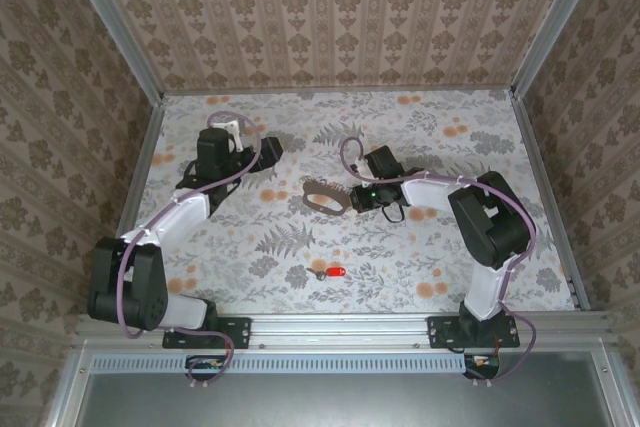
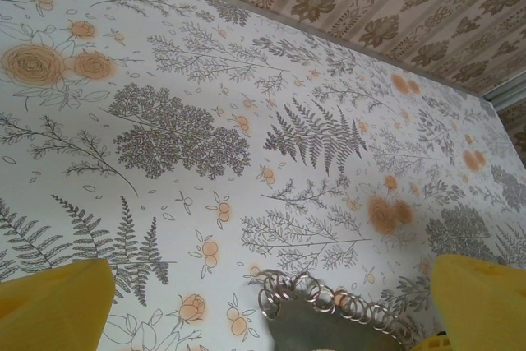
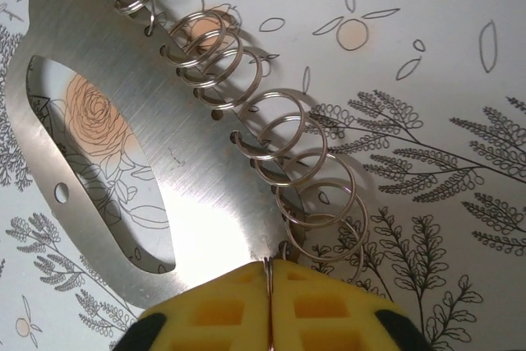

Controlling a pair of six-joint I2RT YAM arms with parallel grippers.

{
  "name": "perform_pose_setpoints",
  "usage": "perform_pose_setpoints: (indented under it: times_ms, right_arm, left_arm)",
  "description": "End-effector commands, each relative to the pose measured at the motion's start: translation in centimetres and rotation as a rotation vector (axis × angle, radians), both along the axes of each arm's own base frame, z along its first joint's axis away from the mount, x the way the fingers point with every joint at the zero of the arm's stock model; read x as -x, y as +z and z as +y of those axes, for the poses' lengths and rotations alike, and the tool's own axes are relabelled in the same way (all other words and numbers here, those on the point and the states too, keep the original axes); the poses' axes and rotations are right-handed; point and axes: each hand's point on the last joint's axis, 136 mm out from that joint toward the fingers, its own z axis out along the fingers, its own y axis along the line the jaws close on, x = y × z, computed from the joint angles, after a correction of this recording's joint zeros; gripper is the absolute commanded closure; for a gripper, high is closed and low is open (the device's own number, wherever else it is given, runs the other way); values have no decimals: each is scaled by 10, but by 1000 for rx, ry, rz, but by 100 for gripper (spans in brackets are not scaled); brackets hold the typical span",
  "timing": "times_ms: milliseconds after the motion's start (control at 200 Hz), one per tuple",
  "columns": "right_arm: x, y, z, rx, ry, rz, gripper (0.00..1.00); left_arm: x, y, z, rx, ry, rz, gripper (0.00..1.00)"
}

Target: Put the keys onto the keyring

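Right pincer (image 3: 269,275) closed on the keyring (image 3: 205,145); red key (image 1: 333,274) loose.
The keyring, a flat metal loop fringed with small split rings (image 3: 288,154), lies mid-table (image 1: 450,147), its edge pinched. The left pincer (image 2: 267,306) gapes wide just beside the keyring. The key lies well apart from the keyring, toward the table's near edge.

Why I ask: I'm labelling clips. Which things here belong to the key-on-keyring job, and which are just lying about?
Job: red key; keyring, pinched by the right gripper.
Not the job: flowered table; patterned walls.
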Motion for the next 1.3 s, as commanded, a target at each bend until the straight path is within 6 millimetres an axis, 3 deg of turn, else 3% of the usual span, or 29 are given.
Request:
perform_pose_setpoints:
  times_ms: [0, 110, 635, 850, 1295]
  right_arm:
    - [7, -13, -6, 6, -15, 41, 83]
    - [6, -10, -6, 4, -19, 34, 79]
    - [4, -1, -18, 24, -55, 1, 83]
    - [1, 2, -21, 21, -73, -13, 77]
    - [-5, 8, -20, 4, -89, -31, 76]
  left_arm:
    - [-3, 31, -6, 16, -23, -78, 0]
    - [-3, 31, -6, 16, -23, -77, 0]
    - [-2, 32, -10, 19, -34, -80, 0]
    - [-3, 33, -11, 18, -35, -84, 0]
    - [-3, 32, -12, 18, -37, -79, 0]
